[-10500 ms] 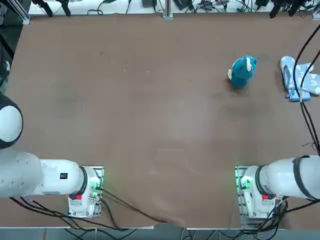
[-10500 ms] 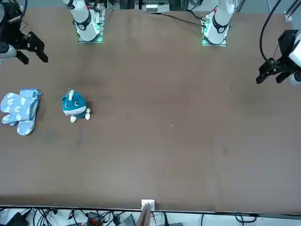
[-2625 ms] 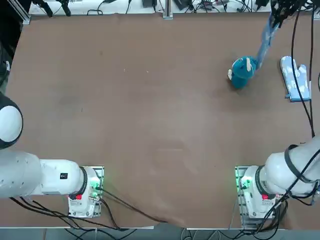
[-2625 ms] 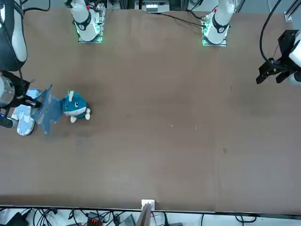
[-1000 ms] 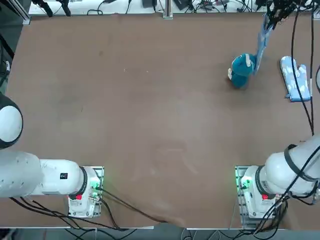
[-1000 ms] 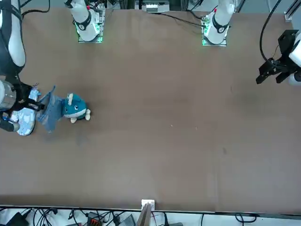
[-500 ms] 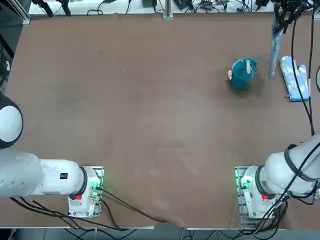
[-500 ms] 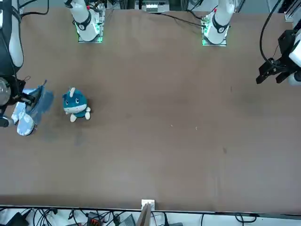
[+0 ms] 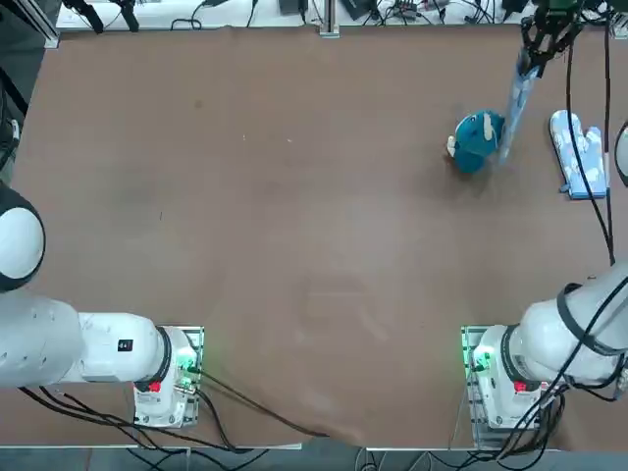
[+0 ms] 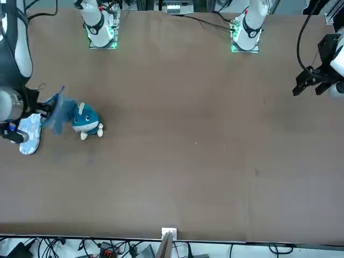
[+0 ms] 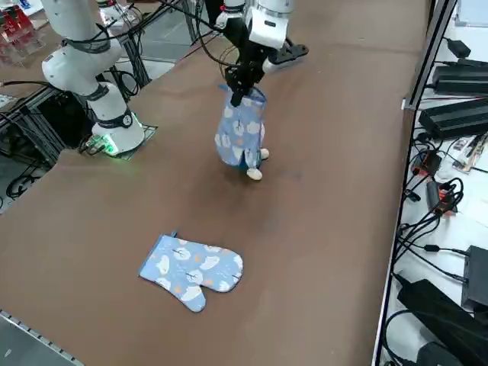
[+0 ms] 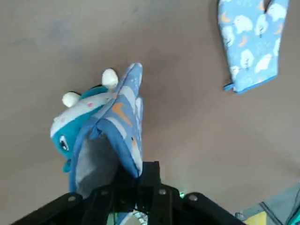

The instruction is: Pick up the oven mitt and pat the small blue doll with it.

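Note:
My right gripper point(image 9: 540, 39) is at the far right of the table, shut on the cuff of a light blue patterned oven mitt point(image 9: 515, 103) that hangs down from it. The mitt's lower end rests against the side of the small blue doll point(image 9: 476, 140), a teal plush with cream feet. In the front view the held mitt point(image 10: 60, 110) overlaps the doll point(image 10: 85, 122). The right side view shows the mitt point(image 11: 240, 133) covering most of the doll, with two cream feet point(image 11: 254, 174) peeking out. In the wrist view the mitt point(image 12: 124, 117) drapes over the doll point(image 12: 77, 122).
A second matching oven mitt point(image 9: 579, 152) lies flat on the brown table point(image 9: 294, 196) to the right of the doll, also seen in the side view point(image 11: 192, 268). Cables hang along the right arm. The arm bases stand at the near edge.
Half a second ago the held mitt hung apart from the doll, toward the lying mitt. It has swung back left against the doll. The doll has stayed in place.

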Motion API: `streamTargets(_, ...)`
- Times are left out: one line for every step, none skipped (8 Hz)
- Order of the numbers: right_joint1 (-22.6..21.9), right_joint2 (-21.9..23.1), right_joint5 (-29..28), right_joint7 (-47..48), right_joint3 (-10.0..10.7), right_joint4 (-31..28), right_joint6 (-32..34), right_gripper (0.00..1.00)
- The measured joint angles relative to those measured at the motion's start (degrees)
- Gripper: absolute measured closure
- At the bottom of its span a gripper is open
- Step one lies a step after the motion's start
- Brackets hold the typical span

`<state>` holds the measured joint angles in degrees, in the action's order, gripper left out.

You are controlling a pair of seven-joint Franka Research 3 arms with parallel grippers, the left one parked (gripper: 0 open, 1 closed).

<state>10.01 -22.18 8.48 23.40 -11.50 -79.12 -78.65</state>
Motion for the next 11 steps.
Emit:
streamTargets(-0.26, -0.61, -0.38, 1.1, 0.0, 0.01, -1.8, 0.97)
streamTargets(-0.39, -1.0, -0.41, 1.81, 0.0, 0.04, -4.47, 0.97)
streamTargets(-0.37, -1.07, -0.4, 2.14, 0.1, 0.14, -6.32, 0.97)
streamTargets(-0.25, -1.06, 0.76, 2.18, 0.37, 0.42, -6.69, 0.97)
streamTargets(0.07, -1.06, 4.07, 2.18, 0.61, 0.51, -6.67, 0.97)
streamTargets(0.47, -1.19, 8.24, 2.15, 0.8, 0.43, -6.35, 0.97)
streamTargets(0.97, -1.36, 11.93, 1.1, 1.11, 0.32, -5.39, 0.97)
streamTargets(2.03, -1.43, 15.61, -2.28, 1.4, 0.19, -4.33, 0.97)
streamTargets(4.01, -1.43, 19.36, -7.49, 1.67, 0.03, -3.83, 0.97)
streamTargets(6.96, -1.45, 22.62, -13.2, 1.91, -0.22, -4.07, 0.97)
streamTargets(10.26, -1.47, 25.93, -18.56, 2.03, -0.86, -5.39, 0.97)
